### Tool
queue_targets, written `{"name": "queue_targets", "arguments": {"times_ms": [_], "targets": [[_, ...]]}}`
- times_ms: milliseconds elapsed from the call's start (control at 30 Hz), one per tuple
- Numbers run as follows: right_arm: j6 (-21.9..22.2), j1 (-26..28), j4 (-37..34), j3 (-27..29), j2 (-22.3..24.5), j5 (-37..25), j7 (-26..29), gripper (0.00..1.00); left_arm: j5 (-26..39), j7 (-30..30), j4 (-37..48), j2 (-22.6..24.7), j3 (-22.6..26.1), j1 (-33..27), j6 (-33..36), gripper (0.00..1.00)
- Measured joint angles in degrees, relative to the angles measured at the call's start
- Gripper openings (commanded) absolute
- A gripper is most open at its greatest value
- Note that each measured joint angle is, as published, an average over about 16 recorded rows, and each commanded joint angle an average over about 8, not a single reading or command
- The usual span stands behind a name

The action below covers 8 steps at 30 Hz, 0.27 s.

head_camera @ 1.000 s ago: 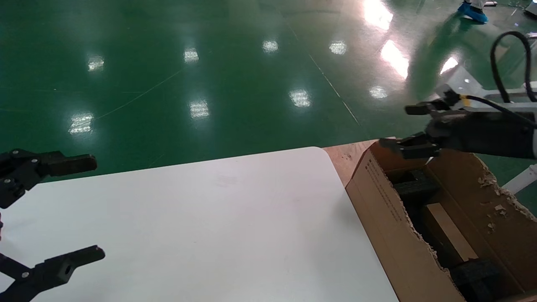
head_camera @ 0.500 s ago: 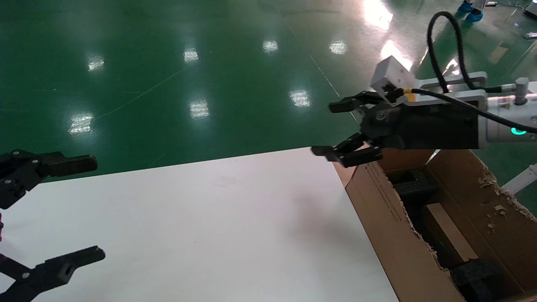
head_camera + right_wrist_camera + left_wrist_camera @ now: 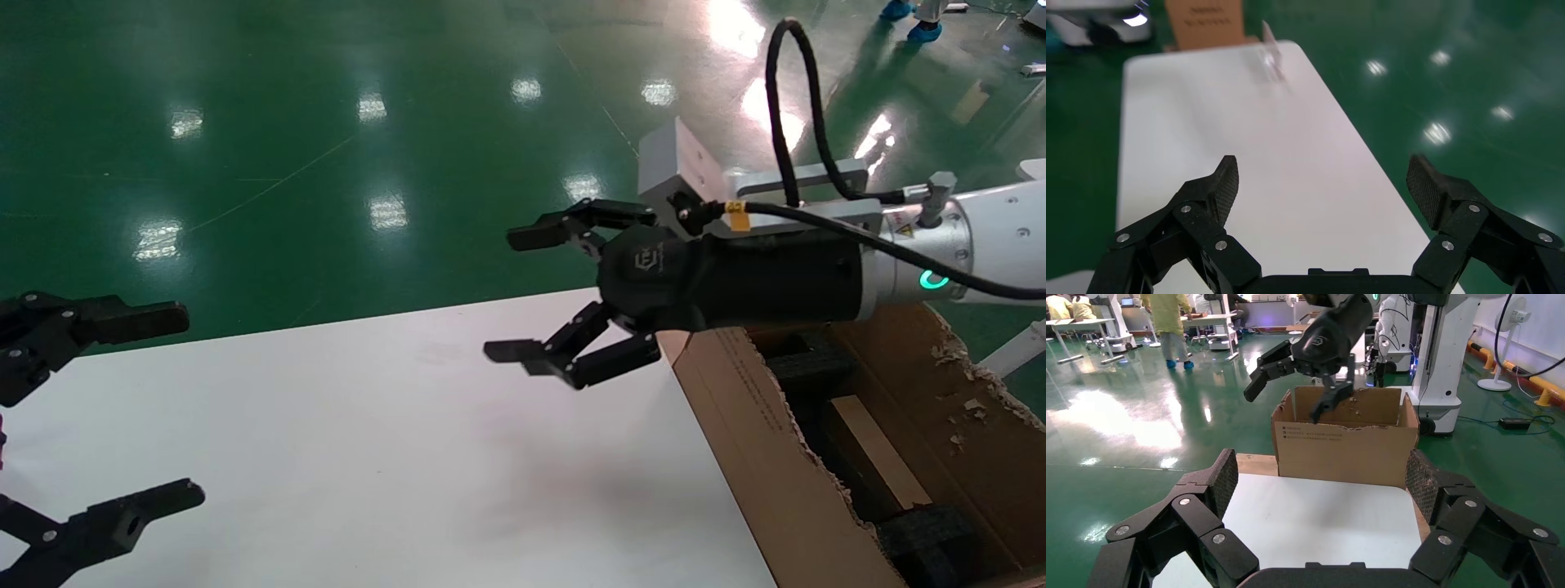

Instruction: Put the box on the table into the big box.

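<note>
Right hand (image 3: 564, 298): open and empty, fingers spread wide; hangs above the far right part of the table, just left of the big box.
Left hand (image 3: 98, 416): open, empty, parked at the near left edge of the table.
Table (image 3: 392, 457): white, smooth, rounded far corner; a small pinkish box shows at its far end in the right wrist view.
Big box (image 3: 760, 441): large brown carton at the right of the table, ragged torn top edges, small printed text on the side facing the table, black foam (image 3: 927, 535) inside.
Packing: a flat brown cardboard piece with a pale narrow side lies inside the big box among the foam; by its look this is packing; the task's box is still on the table.
Wooden board (image 3: 666, 306): brown strip showing between the table corner and the carton.
Handling, judged: plain cardboard, likely light and fairly stiff, not slippery; faces may dent under a hard squeeze. Best hold would be across two opposite sides, near the middle, so it stays level.
Change from earlier frames: the right hand was over the carton's far left corner a second ago; it has since swung left over the table and sits nearer and higher. The left hand and the carton's contents have not moved.
</note>
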Motion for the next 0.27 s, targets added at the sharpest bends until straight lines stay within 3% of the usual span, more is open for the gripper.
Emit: {"name": "queue_targets", "arguments": {"times_ms": [267], "targets": [[-3.6,-7.3,0.7,10.1,-2.3,-0.4,0.0,1.0,0.0,0.0,0.0,0.0,0.0,0.0,0.0,1.0]]}}
